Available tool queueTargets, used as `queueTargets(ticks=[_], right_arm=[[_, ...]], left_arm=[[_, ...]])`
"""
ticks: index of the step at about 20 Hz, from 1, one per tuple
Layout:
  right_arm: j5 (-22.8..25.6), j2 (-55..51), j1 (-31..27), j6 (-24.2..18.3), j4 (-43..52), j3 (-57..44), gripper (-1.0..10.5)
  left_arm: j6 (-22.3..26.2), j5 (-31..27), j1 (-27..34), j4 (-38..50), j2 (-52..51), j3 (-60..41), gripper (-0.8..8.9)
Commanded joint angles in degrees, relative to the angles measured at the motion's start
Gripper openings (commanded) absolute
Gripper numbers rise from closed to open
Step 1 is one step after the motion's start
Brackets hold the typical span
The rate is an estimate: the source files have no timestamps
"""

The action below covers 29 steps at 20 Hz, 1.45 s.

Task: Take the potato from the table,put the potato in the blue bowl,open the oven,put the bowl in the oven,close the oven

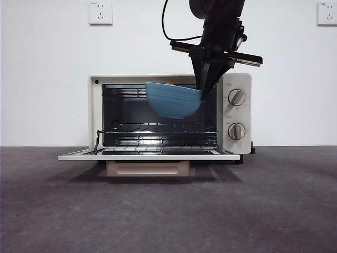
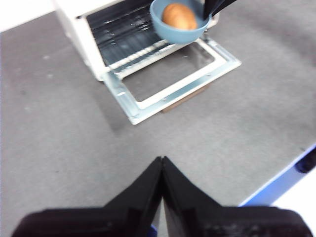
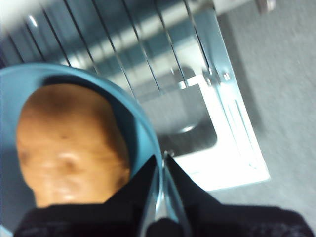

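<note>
My right gripper [image 1: 202, 92] comes down from above and is shut on the right rim of the blue bowl [image 1: 174, 100], which hangs tilted in the mouth of the oven [image 1: 168, 113], above the wire rack. The potato [image 3: 69, 143] lies inside the bowl [image 3: 143, 133], close to the pinched rim. In the left wrist view the bowl [image 2: 177, 33] with the potato [image 2: 178, 16] hovers over the oven's lowered door [image 2: 173, 79]. My left gripper [image 2: 162, 165] is shut on nothing, well back over the bare table [image 2: 59, 128].
The oven door [image 1: 142, 154] lies flat and open toward the front, its beige handle [image 1: 147, 168] below it. A wire rack [image 1: 158, 129] spans the cavity. Two knobs [image 1: 236, 97] sit on the right panel. The table's front edge [image 2: 276, 182] is near the left arm.
</note>
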Motion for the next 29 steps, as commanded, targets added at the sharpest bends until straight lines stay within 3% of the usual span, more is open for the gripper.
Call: queueTargets(ticks=[1,13,23,29], right_arm=[[-0.15,1.33,-0.15,2.89,0.57,0.28,-0.2],[1.97,3.69,-2.01,7.52,4.72,0.28,-0.2],[1.25,5.49,-2.01,7.72,6.43,0.28,-0.1],[1.03,5.49,-1.99,7.72,7.06,0.28,0.5]], left_arm=[[0.52,-1.07,-0.09,0.39,0.00,-0.15,-0.05],[1.46,-1.18,-0.09,0.42,0.00,-0.15,-0.05],[1.92,-1.29,-0.09,0.42,0.00,-0.15,-0.05],[1.92,-2.62,-0.09,0.37,0.00,-0.15,-0.05]])
